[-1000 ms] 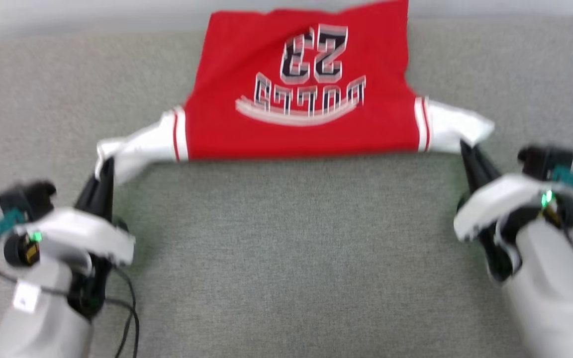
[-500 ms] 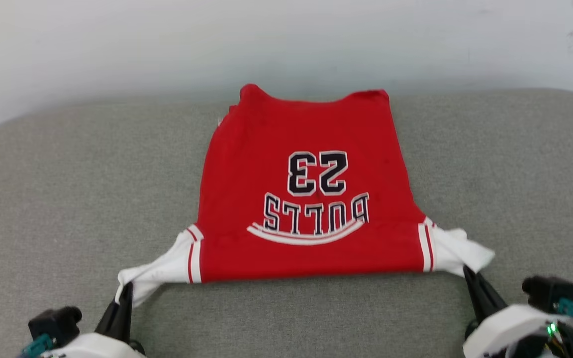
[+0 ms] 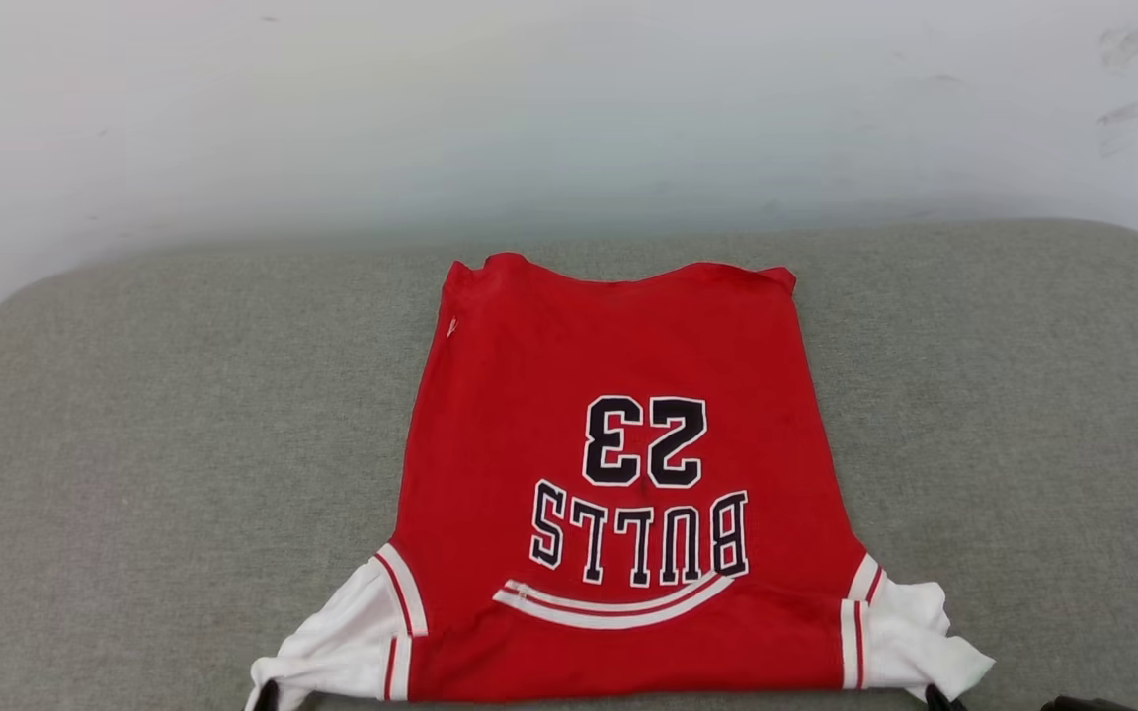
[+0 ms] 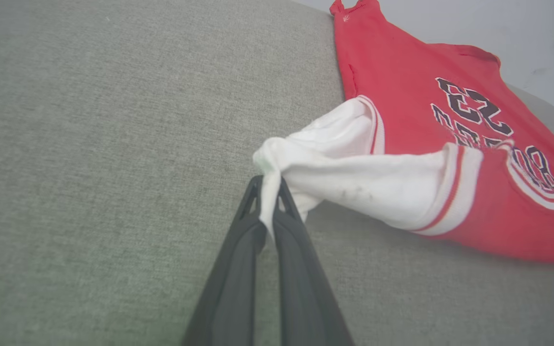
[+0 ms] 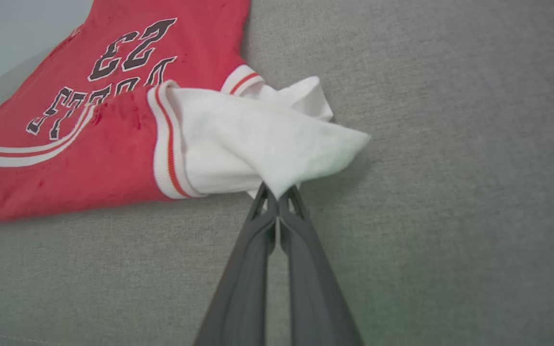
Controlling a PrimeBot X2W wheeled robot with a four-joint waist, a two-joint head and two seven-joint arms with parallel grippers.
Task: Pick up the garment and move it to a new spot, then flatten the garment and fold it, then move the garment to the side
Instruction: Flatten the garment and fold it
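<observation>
Left fingers [image 4: 238, 269] pinching garment [image 4: 392, 62] sleeve, right fingers [image 5: 250, 269] likewise

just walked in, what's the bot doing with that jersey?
It holds the jersey by both white sleeves. The left gripper is shut on the tip of the left sleeve, and the right gripper is shut on the right sleeve. The jersey lies spread on a grey cushion with its lettering up, upside down to the head camera. Both sleeves are bunched and pulled outward. It looks to be at the flattening stage, not yet folded up.
</observation>
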